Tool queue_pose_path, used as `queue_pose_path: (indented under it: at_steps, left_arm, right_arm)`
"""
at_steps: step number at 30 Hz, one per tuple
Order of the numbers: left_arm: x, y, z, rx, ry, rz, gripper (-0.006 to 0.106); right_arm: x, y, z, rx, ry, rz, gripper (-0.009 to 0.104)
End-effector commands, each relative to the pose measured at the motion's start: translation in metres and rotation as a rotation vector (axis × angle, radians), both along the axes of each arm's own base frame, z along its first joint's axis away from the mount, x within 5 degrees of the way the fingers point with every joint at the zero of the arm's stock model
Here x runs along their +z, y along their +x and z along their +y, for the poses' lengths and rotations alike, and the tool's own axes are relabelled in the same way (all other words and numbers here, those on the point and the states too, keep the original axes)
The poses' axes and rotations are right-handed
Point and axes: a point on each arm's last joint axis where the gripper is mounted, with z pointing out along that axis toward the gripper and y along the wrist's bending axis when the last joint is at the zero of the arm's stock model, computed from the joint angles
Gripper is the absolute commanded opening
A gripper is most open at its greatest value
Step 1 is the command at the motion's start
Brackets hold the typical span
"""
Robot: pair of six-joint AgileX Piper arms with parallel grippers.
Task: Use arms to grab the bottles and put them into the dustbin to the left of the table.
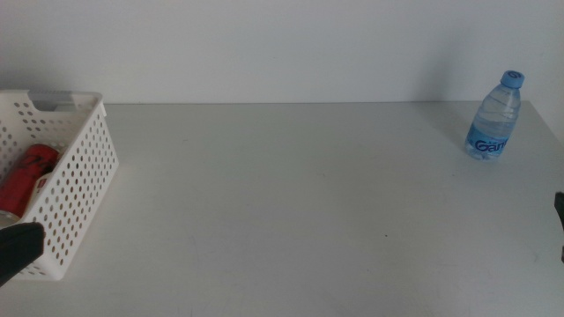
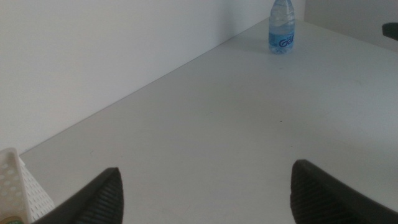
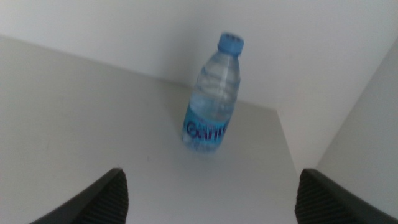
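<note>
A clear water bottle [image 1: 494, 119] with a blue cap and blue label stands upright at the table's far right corner. It also shows in the left wrist view [image 2: 281, 28] and, much closer, in the right wrist view [image 3: 212, 102]. My right gripper [image 3: 208, 205] is open, short of the bottle, with nothing between its jaws; only a dark sliver of it [image 1: 560, 220] shows at the right edge. The white perforated dustbin [image 1: 75, 189] sits at the left edge with a slim red can [image 1: 26, 176] inside. My left gripper [image 2: 205, 199] is open and empty beside the dustbin's near corner [image 2: 18, 186].
The pale-grey table [image 1: 291, 202] stretches wide between dustbin and bottle. A white wall runs along its far edge. A dark tip of the right arm [image 2: 390, 29] shows near the bottle in the left wrist view.
</note>
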Motion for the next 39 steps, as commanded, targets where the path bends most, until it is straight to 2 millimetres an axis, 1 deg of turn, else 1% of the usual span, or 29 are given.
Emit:
queue_pose_path:
  at_steps: [1,6,11,13,16,20,22,25,28,34,39]
  left_arm:
    - [0.012,0.003,-0.001,0.003,-0.062,-0.055,0.089]
    - [0.012,0.003,-0.001,0.003,-0.062,-0.055,0.089]
    - [0.012,0.003,-0.001,0.003,-0.062,-0.055,0.089]
    - [0.012,0.003,-0.001,0.003,-0.062,-0.055,0.089]
    - [0.012,0.003,-0.001,0.003,-0.062,-0.055,0.089]
    - [0.012,0.003,-0.001,0.003,-0.062,-0.055,0.089]
    - [0.012,0.003,-0.001,0.003,-0.062,-0.055,0.089]
    - [0.012,0.003,-0.001,0.003,-0.062,-0.055,0.089]
    - [0.012,0.003,-0.001,0.003,-0.062,-0.055,0.089]
    - [0.012,0.003,-0.001,0.003,-0.062,-0.055,0.089]
    - [0.012,0.003,-0.001,0.003,-0.062,-0.055,0.089]
  right_arm:
    - [0.023,0.018,0.001,0.027,-0.014,-0.236,0.075]
    - [0.008,0.045,0.001,0.049,0.017,-0.310,0.075]
    - [-0.013,0.064,0.000,0.063,0.075,-0.340,0.075]
    - [-0.024,0.071,0.000,0.064,0.091,-0.339,0.075]
    - [-0.042,0.085,-0.002,0.051,0.102,-0.268,0.075]
    - [-0.057,0.106,-0.007,0.009,0.117,-0.228,0.075]
    - [-0.058,0.120,-0.009,-0.004,0.147,-0.242,0.075]
    - [-0.052,0.142,-0.011,-0.003,0.186,-0.288,0.075]
    - [-0.047,0.164,-0.013,-0.001,0.189,-0.316,0.075]
    - [-0.041,0.210,-0.020,-0.040,0.186,-0.325,0.075]
    - [-0.042,0.245,-0.026,-0.080,0.204,-0.292,0.075]
